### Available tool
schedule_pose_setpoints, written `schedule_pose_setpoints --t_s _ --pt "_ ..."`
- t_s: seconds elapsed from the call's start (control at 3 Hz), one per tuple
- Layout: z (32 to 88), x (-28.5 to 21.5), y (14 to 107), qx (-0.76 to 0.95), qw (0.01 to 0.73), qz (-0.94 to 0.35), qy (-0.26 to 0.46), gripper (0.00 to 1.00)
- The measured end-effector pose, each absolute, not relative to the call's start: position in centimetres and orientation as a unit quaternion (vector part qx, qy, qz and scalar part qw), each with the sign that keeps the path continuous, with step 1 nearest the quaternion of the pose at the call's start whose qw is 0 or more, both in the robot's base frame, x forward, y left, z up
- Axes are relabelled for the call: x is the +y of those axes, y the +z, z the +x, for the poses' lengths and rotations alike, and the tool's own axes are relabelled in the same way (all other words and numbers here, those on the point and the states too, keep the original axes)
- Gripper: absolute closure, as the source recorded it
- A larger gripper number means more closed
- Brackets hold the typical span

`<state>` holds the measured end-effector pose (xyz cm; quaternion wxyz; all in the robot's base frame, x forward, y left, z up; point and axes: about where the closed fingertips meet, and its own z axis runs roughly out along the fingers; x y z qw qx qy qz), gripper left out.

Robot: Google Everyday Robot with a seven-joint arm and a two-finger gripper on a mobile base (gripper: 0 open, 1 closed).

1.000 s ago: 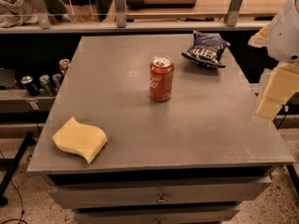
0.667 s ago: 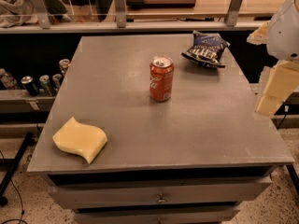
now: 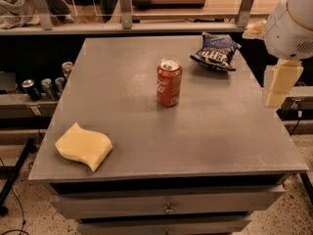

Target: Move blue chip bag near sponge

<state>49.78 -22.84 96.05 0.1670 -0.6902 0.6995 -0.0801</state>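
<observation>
The blue chip bag [image 3: 215,52] lies crinkled at the far right of the grey table [image 3: 220,131]. The pale yellow sponge [image 3: 83,146] lies at the near left corner, far from the bag. My gripper [image 3: 277,85] hangs off the table's right edge, to the right of the bag and nearer the camera, touching nothing. The white arm body [image 3: 292,23] sits above it.
A red soda can [image 3: 169,82] stands upright mid-table, between the bag and the sponge. Several cans [image 3: 48,86] sit on a lower shelf to the left. A railing and a glass panel [image 3: 122,4] run behind the table. Drawers [image 3: 168,204] are below the front edge.
My gripper has shifted slightly away from the camera and to the left at the table's right edge. The bag, the can and the sponge have not moved.
</observation>
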Motion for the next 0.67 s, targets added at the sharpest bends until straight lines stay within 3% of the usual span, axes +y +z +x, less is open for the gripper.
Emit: schedule_pose_setpoints --t_s 0.33,0.67 --pt "53.45 -24.16 94.98 0.649 0.156 -0.735 -0.115 0.00" --pt "53.55 -24.20 94.88 0.636 0.153 -0.747 -0.119 0.00"
